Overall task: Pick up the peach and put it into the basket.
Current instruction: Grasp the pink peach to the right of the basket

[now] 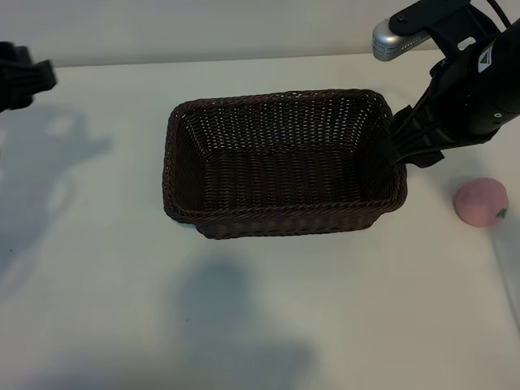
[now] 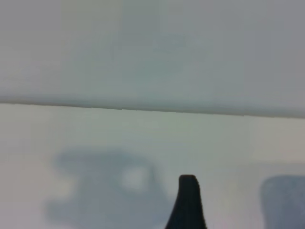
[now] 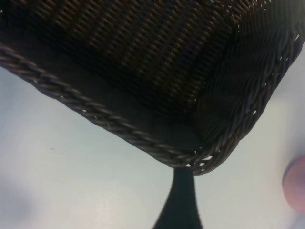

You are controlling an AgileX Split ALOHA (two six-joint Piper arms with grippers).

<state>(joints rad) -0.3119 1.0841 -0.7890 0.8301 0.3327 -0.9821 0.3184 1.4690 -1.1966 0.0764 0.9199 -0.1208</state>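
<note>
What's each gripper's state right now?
Left gripper: holding nothing.
Right gripper: open, holding nothing, at the basket's right end.

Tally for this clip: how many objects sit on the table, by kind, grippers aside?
Dark brown woven wicker basket: 1
Small round pale-pink peach: 1, lying on the white table beside the basket, not in it
Total: 2

A plain white table [image 1: 268,325] carries a large dark brown woven wicker basket [image 1: 280,219], with a small round pale-pink peach [image 1: 479,201] well to its right.
</note>
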